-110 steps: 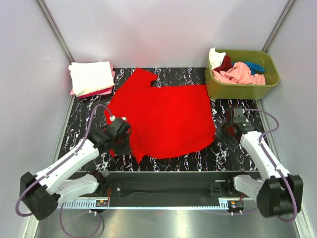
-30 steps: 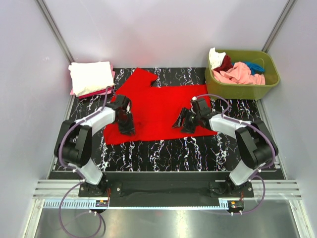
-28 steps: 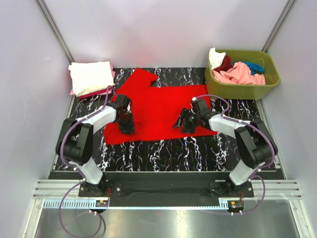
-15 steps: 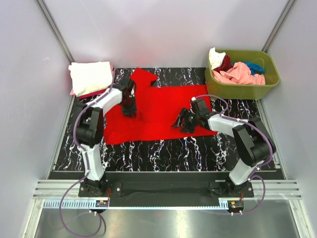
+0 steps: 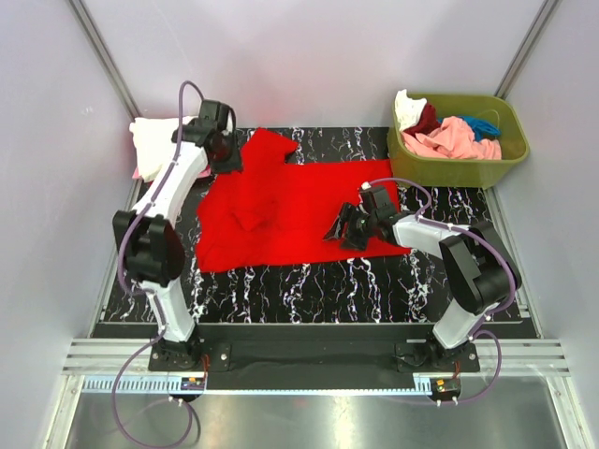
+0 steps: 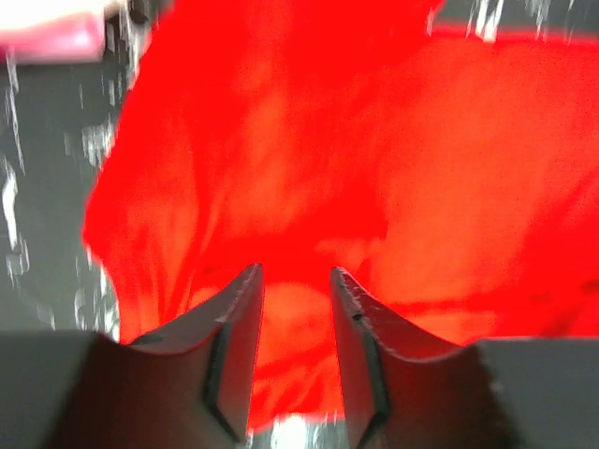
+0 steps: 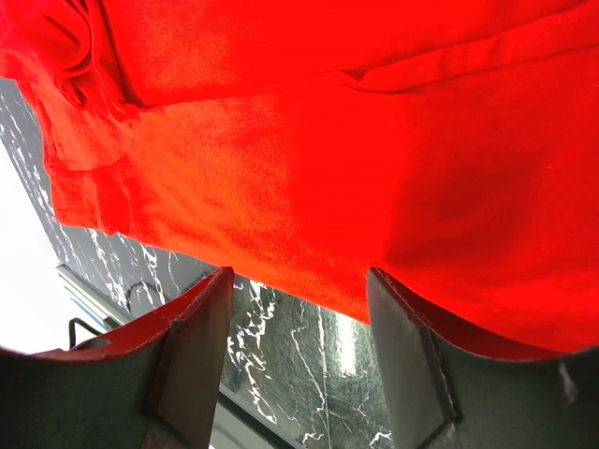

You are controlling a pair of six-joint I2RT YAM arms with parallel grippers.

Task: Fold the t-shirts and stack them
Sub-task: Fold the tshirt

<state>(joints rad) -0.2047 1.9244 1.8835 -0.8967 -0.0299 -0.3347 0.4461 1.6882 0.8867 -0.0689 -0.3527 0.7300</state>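
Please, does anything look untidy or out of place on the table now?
Yes. The red t-shirt is not flat: a bunched lump rises in its left part, and one sleeve sticks out at the far edge. Otherwise nothing stands out.

spread t-shirt (image 5: 299,210): table (image 5: 309,281) centre | folded stack (image 5: 161,150): far-left corner | bin (image 5: 459,170): far right (t-shirts (image 5: 454,138) inside)

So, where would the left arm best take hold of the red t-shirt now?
Probably the sleeve of the red t-shirt, approached from the left arm's side, where the left gripper hangs open. The sleeve juts past the body at the far-left corner and lies flat, its edges free on the table.
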